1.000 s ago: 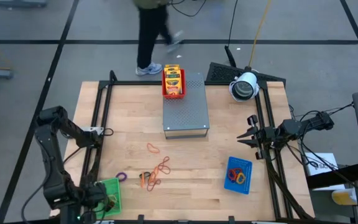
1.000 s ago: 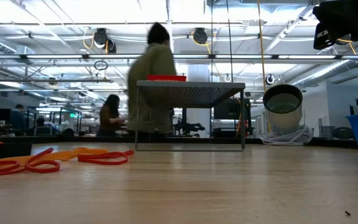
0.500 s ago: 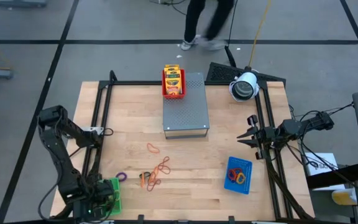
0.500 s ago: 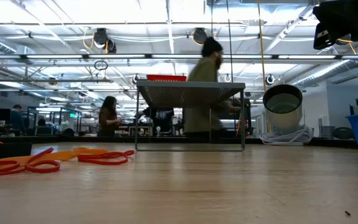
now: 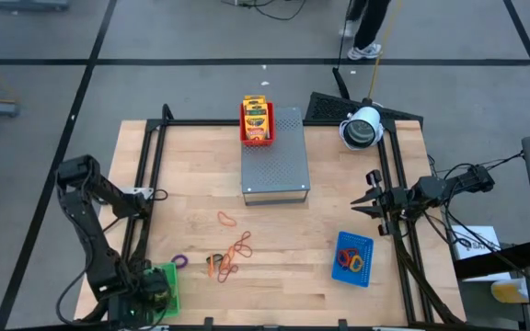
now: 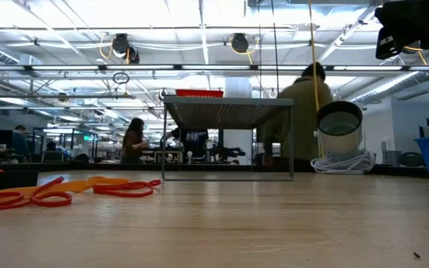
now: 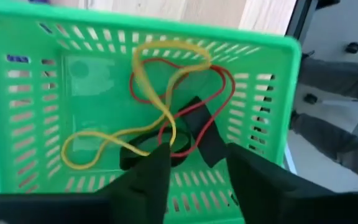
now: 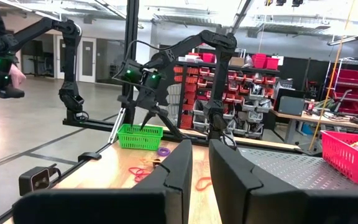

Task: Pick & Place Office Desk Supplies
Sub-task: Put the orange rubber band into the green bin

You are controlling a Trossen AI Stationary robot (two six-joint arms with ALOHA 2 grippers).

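My left gripper [image 5: 155, 292] [image 7: 197, 171] points down into the green mesh tray [image 5: 166, 281] [image 7: 166, 31] at the table's near left corner, fingers open. On the tray floor lie a yellow rubber band [image 7: 160, 93], a red one [image 7: 224, 84] and a dark clip-like piece [image 7: 201, 127] just ahead of the fingertips. More rubber bands [image 5: 233, 250] [image 6: 51, 192] and a purple loop [image 5: 179, 261] lie loose on the wood. Crayon packets [image 5: 257, 117] fill the red tray on the grey box [image 5: 276, 161]. My right gripper [image 5: 364, 196] [image 8: 201, 168] waits at the right edge, shut.
A blue mesh tray [image 5: 354, 258] holding rubber bands sits near the right front. A white cylinder-shaped device [image 5: 362, 127] stands at the far right corner. Black frame rails [image 5: 145, 184] run along both sides. A person walks beyond the far edge [image 6: 296, 119].
My left gripper has sunk toward the green tray and then held still over it. Behind the table a person has walked from left to right.
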